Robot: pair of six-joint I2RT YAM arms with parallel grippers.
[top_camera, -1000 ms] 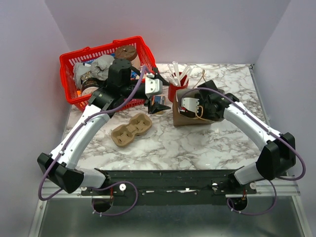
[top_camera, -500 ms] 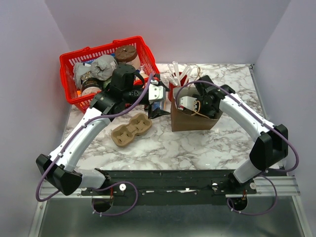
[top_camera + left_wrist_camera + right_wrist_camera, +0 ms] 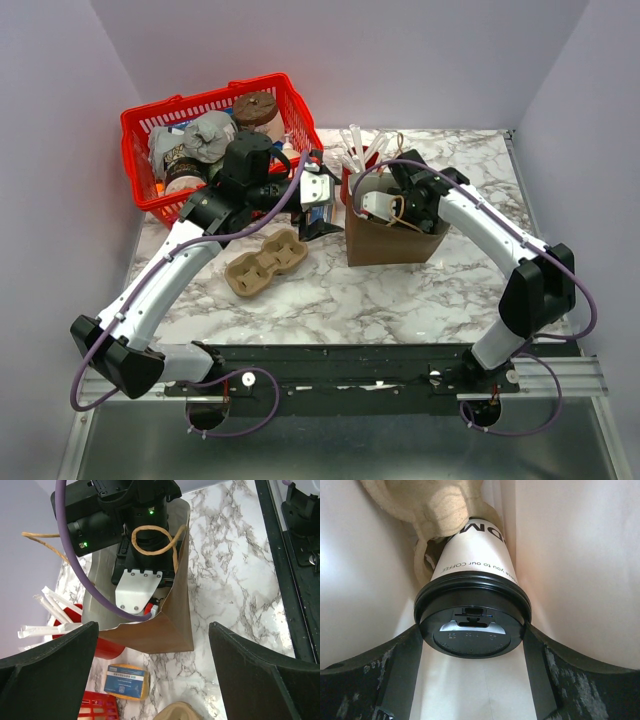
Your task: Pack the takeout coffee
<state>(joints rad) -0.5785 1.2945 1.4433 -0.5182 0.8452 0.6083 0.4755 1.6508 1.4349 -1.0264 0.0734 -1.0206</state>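
From above, we are seeing the right gripper [image 3: 386,207] reaching down inside the brown paper bag [image 3: 395,246]. At the left wrist, the left gripper [image 3: 153,630] is gaping wide beside the bag. At the right wrist, its fingers [image 3: 400,675] are clamping the takeout coffee [image 3: 472,565] by the black lid [image 3: 472,630], inside the bag.

Red basket [image 3: 200,99] back-left, red cup [image 3: 348,183] w/ cutlery [image 3: 358,143], cardboard carrier [image 3: 265,260]
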